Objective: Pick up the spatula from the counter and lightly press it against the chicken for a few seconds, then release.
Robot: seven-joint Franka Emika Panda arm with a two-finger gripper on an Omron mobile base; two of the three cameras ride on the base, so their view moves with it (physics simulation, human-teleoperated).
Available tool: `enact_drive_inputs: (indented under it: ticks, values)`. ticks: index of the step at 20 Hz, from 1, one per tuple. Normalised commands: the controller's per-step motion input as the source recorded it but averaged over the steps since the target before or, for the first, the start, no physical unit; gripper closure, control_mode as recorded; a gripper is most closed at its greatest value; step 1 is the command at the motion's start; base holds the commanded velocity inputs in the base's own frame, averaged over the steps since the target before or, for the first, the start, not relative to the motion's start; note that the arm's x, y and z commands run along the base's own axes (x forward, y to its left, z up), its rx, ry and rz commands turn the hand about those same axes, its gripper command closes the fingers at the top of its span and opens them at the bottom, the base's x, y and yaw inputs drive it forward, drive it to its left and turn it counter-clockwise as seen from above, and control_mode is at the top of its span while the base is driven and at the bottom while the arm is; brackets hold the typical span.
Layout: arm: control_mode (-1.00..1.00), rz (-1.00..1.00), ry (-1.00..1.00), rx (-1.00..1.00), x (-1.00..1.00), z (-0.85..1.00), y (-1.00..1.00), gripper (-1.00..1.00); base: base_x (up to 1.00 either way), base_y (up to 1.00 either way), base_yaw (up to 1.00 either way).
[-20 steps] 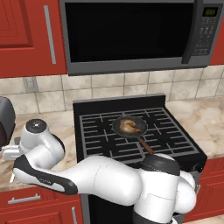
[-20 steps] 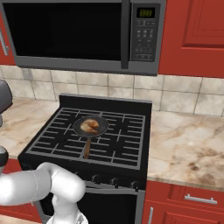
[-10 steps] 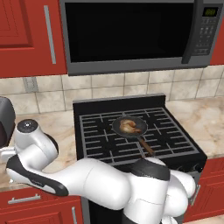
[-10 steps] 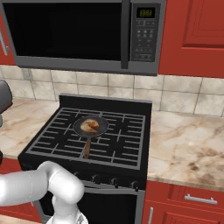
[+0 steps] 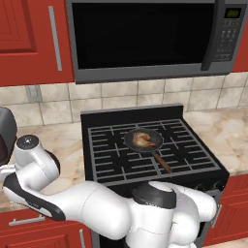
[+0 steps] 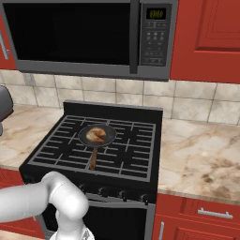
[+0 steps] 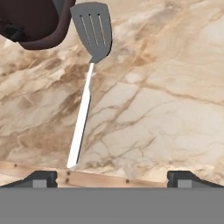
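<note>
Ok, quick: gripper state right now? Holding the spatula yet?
Gripper: open wide, holding nothing; the spatula lies untouched on the counter ahead of it.

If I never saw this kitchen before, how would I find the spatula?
Start at the beige marble counter in the hand view. A dark rounded appliance sits at its top left, and the spatula lies flat on the counter just beside it. It is the one long thin thing there: a pale handle ending in a grey slotted blade.
</note>
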Motion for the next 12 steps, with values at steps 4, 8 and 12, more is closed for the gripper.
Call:
enact_drive_inputs:
  ticks: [4, 8, 12]
  values:
    - [-1.0, 0.0, 0.0, 0.0, 0.14, -0.17, 0.1, -1.0, 0.0, 0.0, 0.0]
    - [-1.0, 0.0, 0.0, 0.0, 0.16, -0.16, 0.19, -1.0, 0.0, 0.0, 0.0]
    - [-1.0, 0.0, 0.04, -0.01, 0.19, -0.12, 0.29, -1.0, 0.0, 0.0, 0.0]
